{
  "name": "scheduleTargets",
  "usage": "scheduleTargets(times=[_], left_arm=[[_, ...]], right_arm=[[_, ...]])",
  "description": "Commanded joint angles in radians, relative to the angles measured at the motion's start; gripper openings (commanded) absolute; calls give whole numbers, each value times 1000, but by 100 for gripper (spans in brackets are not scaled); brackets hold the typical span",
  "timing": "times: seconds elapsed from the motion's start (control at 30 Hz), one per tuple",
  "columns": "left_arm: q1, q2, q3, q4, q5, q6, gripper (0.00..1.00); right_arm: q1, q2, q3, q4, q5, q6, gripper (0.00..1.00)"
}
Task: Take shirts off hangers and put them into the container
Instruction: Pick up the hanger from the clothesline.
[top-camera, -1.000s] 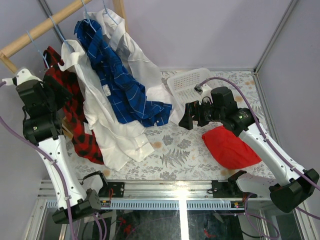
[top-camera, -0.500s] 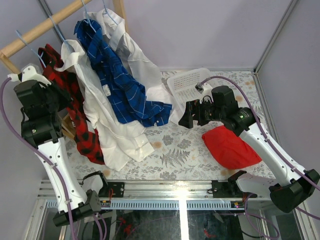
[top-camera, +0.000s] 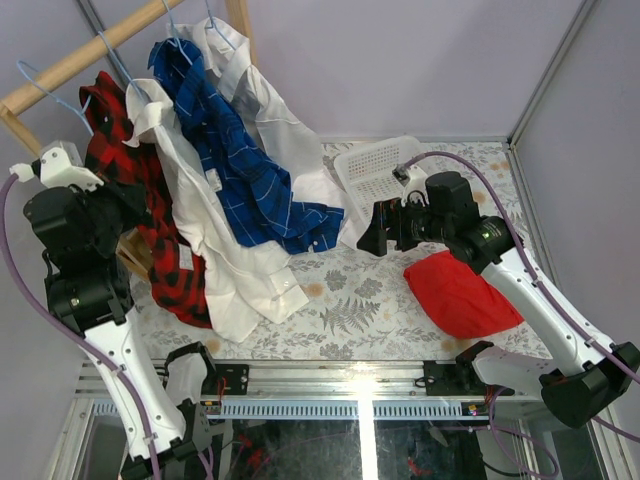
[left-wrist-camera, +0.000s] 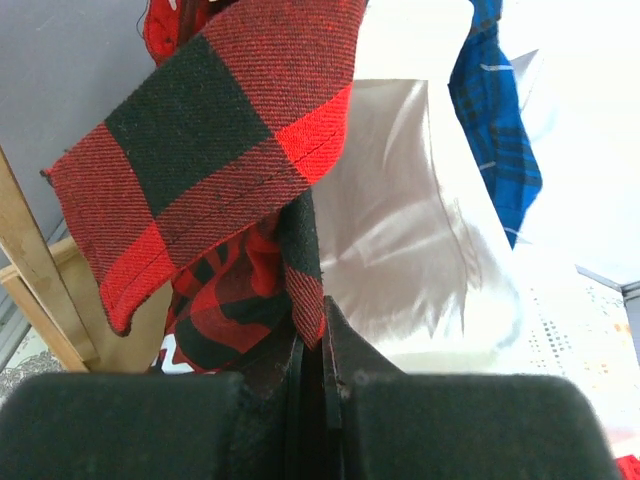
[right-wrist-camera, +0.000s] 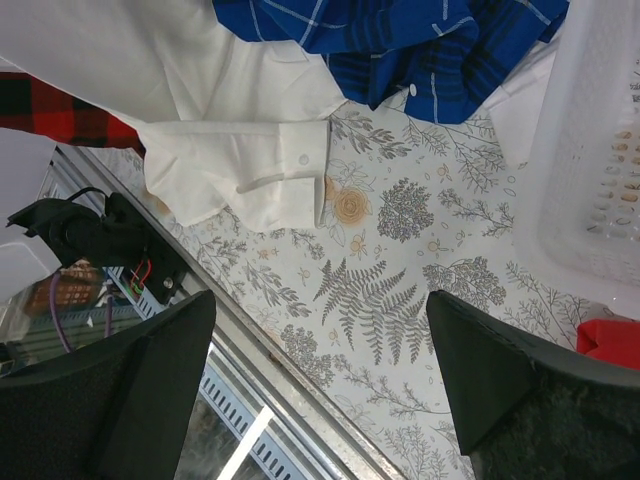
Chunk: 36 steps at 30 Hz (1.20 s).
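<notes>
- Overhead view: the plaid shirt (top-camera: 165, 255) hangs far to the left of the basket (top-camera: 375, 165), on the side away from it. A white shirt (top-camera: 225, 260) and the blue shirt (top-camera: 240, 170) drape between the two, their tails reaching the table beside the basket. Light-blue hangers (top-camera: 45, 85) hook on the rack pole (top-camera: 100, 45), up and left of the basket. The left gripper (top-camera: 128, 198) is pressed into the plaid cloth. The right gripper (top-camera: 372, 232) hovers just in front of the basket, with a red cloth (top-camera: 460, 295) lying near it.
- Left wrist view: the left gripper (left-wrist-camera: 320, 340) is clenched on a fold of the plaid shirt (left-wrist-camera: 220, 150), the jaws meeting on a thin edge. The cloth looks light, soft and limp. I judge it will slide off the wire easily, but a pinch this small could slip, so a hold nearer the collar or shoulder seam would be surer.
- Right wrist view: the right gripper (right-wrist-camera: 320, 380) is spread wide and holds nothing. It sits over the patterned table, with the basket (right-wrist-camera: 590, 150) at its right. A white cuff (right-wrist-camera: 250, 170) and the blue hem (right-wrist-camera: 400, 50) lie left of the basket, floppy and easy to bunch.
</notes>
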Motion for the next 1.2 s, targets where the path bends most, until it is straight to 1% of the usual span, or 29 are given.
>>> scheduleTargets(times=[0.0, 0.03, 0.07, 0.1, 0.13, 0.17, 0.2, 0.23, 0.4, 0.47, 0.53, 0.6, 0.67, 0.73, 0.8, 0.87, 0.97, 1.03, 1.07, 1.17], left_arm=[[-1, -92, 9, 129, 83, -1, 0], [-3, -99, 5, 110, 89, -17, 0], [-6, -105, -17, 104, 127, -42, 0], [-9, -109, -52, 126, 220, -56, 0], [-10, -112, -108, 183, 390, -80, 0], [-10, -110, -141, 244, 466, -130, 0], [-10, -104, -164, 296, 497, -174, 0], [-10, -89, -168, 332, 497, -197, 0], [-26, 28, -125, 399, 490, -206, 0], [-81, 71, -95, 403, 433, -198, 0], [-205, 121, -63, 401, 358, -186, 0], [-393, 144, -54, 390, 191, -153, 0], [-580, 156, -59, 364, -24, -138, 0], [-673, 157, -76, 330, -215, -194, 0], [-702, 116, -135, 302, -351, -273, 0], [-724, 48, -210, 311, -429, -326, 0], [-771, -7, -285, 307, -430, -318, 0], [-808, -28, -315, 275, -427, -313, 0], [-834, -55, -331, 258, -436, -317, 0], [-861, -134, -357, 218, -471, -332, 0]], right_arm=[[8, -16, 32, 55, -47, 34, 94], [8, -19, 28, 64, -62, 38, 93], [8, -24, 23, 86, -81, 42, 93], [8, -29, 15, 105, -97, 49, 93], [8, -32, 10, 120, -109, 56, 93], [8, -33, 10, 128, -114, 63, 93], [8, -33, 12, 129, -113, 68, 93], [8, -31, 15, 127, -112, 69, 93], [8, -22, 6, 131, -105, 69, 93], [8, -15, 2, 142, -104, 77, 92], [8, -5, -1, 160, -115, 88, 92], [8, 6, 4, 164, -120, 92, 92], [9, 8, 6, 164, -119, 90, 93], [8, 8, 7, 157, -112, 85, 93], [8, 11, 19, 131, -110, 71, 92], [8, 15, 39, 109, -118, 55, 91], [9, 17, 86, 101, -123, 57, 89], [23, 13, 122, 111, -122, 65, 87], [35, 12, 139, 109, -106, 70, 87], [76, 21, 179, 96, -50, 73, 87]])
